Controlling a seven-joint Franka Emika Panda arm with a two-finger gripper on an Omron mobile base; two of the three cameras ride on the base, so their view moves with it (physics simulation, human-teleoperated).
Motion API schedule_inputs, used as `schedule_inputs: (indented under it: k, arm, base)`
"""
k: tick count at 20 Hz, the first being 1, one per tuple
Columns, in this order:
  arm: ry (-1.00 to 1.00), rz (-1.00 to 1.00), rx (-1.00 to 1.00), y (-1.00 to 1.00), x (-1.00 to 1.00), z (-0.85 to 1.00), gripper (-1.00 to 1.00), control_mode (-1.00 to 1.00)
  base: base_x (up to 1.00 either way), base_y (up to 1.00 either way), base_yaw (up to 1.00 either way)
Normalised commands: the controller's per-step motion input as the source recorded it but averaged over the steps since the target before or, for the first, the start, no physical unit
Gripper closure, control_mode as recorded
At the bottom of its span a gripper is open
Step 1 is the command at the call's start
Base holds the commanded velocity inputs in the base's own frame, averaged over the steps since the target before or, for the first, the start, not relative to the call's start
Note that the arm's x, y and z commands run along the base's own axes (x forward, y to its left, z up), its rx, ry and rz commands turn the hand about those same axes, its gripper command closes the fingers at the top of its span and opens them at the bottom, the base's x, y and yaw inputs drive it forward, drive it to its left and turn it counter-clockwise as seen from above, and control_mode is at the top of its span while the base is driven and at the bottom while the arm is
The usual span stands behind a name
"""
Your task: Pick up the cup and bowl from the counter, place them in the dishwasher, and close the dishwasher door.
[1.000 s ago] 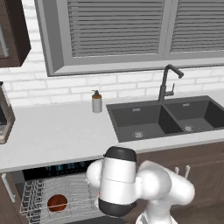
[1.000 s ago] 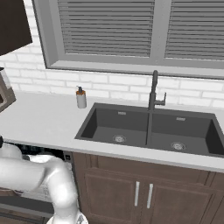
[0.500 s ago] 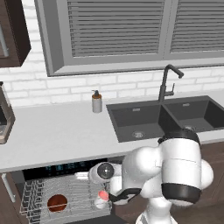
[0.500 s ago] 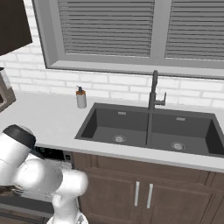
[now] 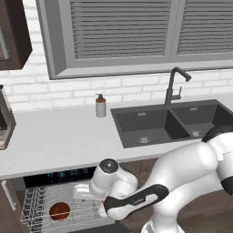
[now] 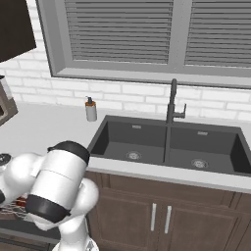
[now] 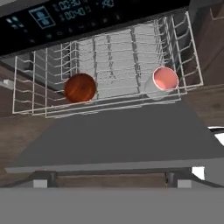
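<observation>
Since the cup (image 7: 162, 81) and bowl (image 7: 80, 87) are both seated in the dishwasher rack (image 7: 109, 65), cup at three o'clock of the bowl, only the lowered door (image 7: 118, 135) is left; the gripper is kept spread, nothing held.

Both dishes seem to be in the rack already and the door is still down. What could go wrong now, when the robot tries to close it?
1. The rack is pulled out over the open dishwasher door; lifting the door could push against it and shake the cup and the bowl.
2. The cup sits close to the rack's front right corner, so a jolt might tip it.
3. The open gripper hovers above the door, so its hold on the door edge or handle may slip.
</observation>
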Motion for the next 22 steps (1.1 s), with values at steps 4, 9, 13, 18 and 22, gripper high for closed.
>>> schedule_inputs:
  k: [4,9,13,18,22]
  arm:
    - [0.45,-0.28,-0.04,0.03,-0.21,-0.09,-1.00,-1.00]
    - [0.21,-0.34,-0.17,0.07,-0.02,-0.30,-1.00,-1.00]
    - [0.01,-0.29,-0.26,0.30,-0.24,-0.37,-1.00,-1.00]
    - [0.00,-0.26,-0.27,0.34,-0.05,-0.25,-1.00,-1.00]
    - [0.00,-0.22,-0.25,0.20,0.00,-0.21,-1.00,-1.00]
  base:
    - [0.00,0.00,0.00]
    - [0.00,0.00,0.00]
    - [0.00,0.00,0.00]
    - [0.00,0.00,0.00]
    - [0.00,0.00,0.00]
